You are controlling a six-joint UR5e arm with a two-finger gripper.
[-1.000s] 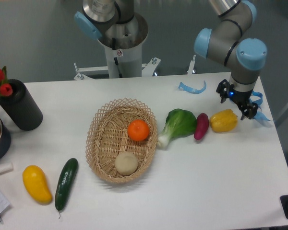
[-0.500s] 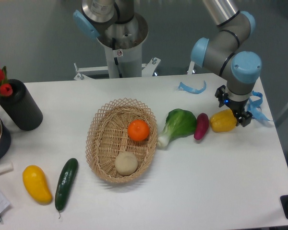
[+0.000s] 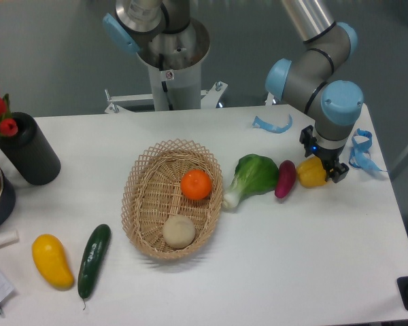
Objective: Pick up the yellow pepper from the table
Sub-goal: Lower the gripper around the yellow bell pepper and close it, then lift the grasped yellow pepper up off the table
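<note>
We hang our hand [image 3: 321,161], its 2 fingers apart, directly above the yellow pepper [image 3: 311,173] on the counter [image 3: 292,238], positioned to straddle it beside the purple eggplant [image 3: 285,179].

the arm [image 3: 306,64] reaches down, wrist vertical, its jaws spread apart.

My tool [image 3: 321,161] sits over the right part of the pepper [image 3: 311,173], which lies on the tabletop [image 3: 292,258] just right of the eggplant [image 3: 285,179], bok choy [image 3: 253,176] and basket [image 3: 146,204].
</note>
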